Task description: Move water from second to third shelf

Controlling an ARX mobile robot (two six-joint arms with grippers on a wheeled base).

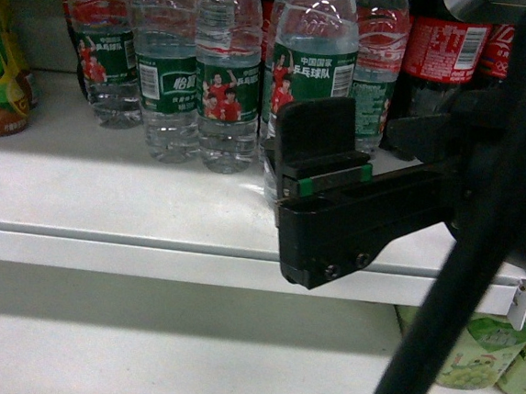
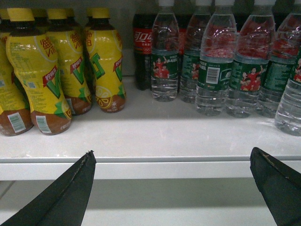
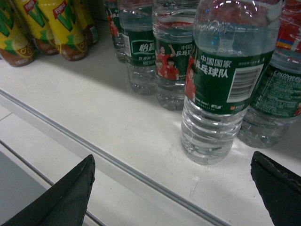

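Several water bottles with green labels stand in a group on a white shelf (image 1: 152, 206). The front one (image 1: 315, 45) stands nearest the shelf edge, and my right gripper (image 1: 316, 142) hides its lower part. From the right wrist that same bottle (image 3: 221, 89) stands upright just beyond my right gripper (image 3: 172, 162), which is open with only bare shelf between its fingers. My left gripper (image 2: 172, 153) is also open and empty. It hangs in front of the shelf lip, with the water bottles (image 2: 214, 70) further back on the right. It does not show in the head view.
Yellow tea bottles (image 2: 51, 70) crowd the shelf's left end. Dark cola bottles with red labels (image 1: 446, 47) stand behind the water at right. Pale green drink bottles (image 1: 489, 350) sit on the lower shelf (image 1: 139, 352). A black arm link (image 1: 446, 314) crosses the lower right.
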